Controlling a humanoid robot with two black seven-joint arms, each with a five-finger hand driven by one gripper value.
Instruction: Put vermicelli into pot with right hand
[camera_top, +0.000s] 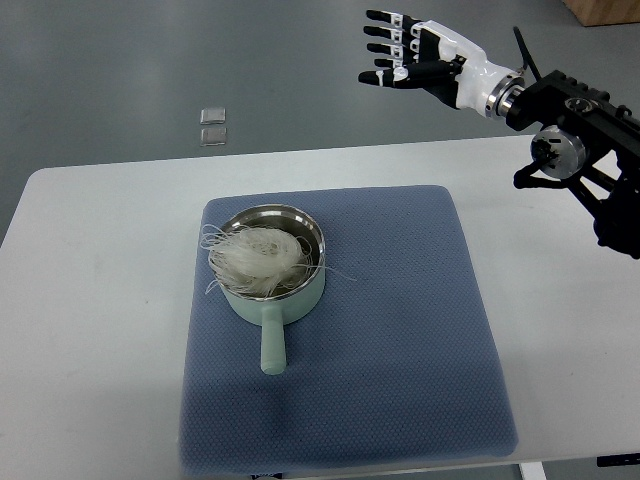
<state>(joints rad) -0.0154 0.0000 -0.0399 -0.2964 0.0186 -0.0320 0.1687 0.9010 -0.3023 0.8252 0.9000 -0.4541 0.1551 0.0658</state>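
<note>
The vermicelli (256, 256) sits in a loose white bundle in the green pot (272, 265), on the blue mat (400, 330) on my bench (90, 300). A few strands hang over the rim. It looks light, soft and easy to snap, so I would pinch the thick middle. My right hand (405, 55) is up high past the bench, fingers spread wide, holding nothing.

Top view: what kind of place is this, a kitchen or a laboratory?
Probably a robot test lab, not a kitchen: a plain white table on bare grey floor, a blue mat, no stove.
</note>
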